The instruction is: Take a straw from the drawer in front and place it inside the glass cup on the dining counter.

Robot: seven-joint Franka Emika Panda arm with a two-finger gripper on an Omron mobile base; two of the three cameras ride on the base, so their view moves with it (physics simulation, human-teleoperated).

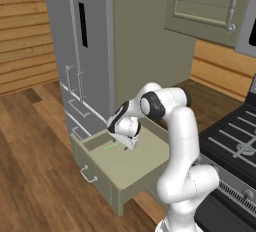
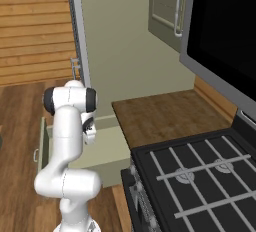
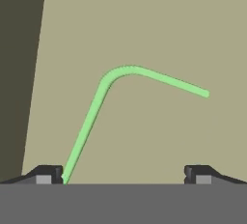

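The sage-green drawer (image 1: pixel 131 170) stands pulled open, with its silver handle (image 1: pixel 88 175) facing the wooden floor. On its floor lies the thin light-green straw (image 1: pixel 111 146), which looks bent in the hand view (image 3: pixel 103 85). My gripper (image 1: pixel 128 144) hangs just above the drawer floor over the straw. It is open, and its dark fingertips (image 3: pixel 48 175) are spread wide. One end of the straw runs down beside the left fingertip, and nothing is held. From the right side, the gripper (image 2: pixel 91 135) sits over the drawer (image 2: pixel 107 148). The glass cup and the dining counter are out of view.
A tall grey fridge (image 1: pixel 85 51) with drawer handles stands just behind and left of the drawer. A black stove (image 1: pixel 235 141) is to the right, with a brown wood countertop (image 2: pixel 165 116) beside it. Wall cabinets (image 1: pixel 210 1) hang above. Wooden floor (image 1: pixel 35 166) lies in front.
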